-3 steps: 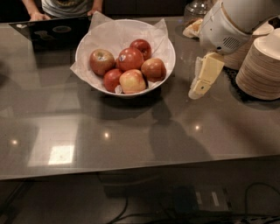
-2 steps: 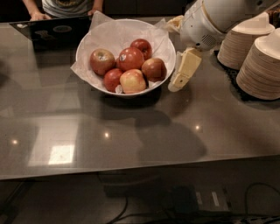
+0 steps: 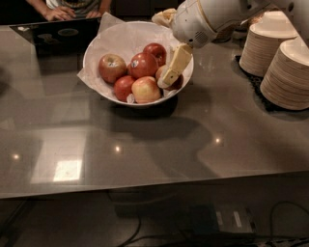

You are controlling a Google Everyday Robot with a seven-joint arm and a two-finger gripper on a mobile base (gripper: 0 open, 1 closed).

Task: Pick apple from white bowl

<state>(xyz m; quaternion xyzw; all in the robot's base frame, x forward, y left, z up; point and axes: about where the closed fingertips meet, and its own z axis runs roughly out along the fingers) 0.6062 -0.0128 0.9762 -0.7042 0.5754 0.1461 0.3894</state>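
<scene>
The white bowl, wide and lined with crinkled white paper, stands at the back centre of the glossy grey table. It holds several red and yellow apples, among them one at the left, one in the middle and one at the front. My gripper hangs over the bowl's right side and is open. Its lower beige finger points down onto a partly hidden apple by the right rim. The other finger shows above the far rim.
Two stacks of beige paper plates stand on a black mat at the right, close to my arm. A dark laptop and a person's hands are at the back left. Cables lie under the table's front edge.
My gripper has moved left from beside the plate stacks to over the bowl's right side, its lower finger now above the apples. The apples have not moved.
</scene>
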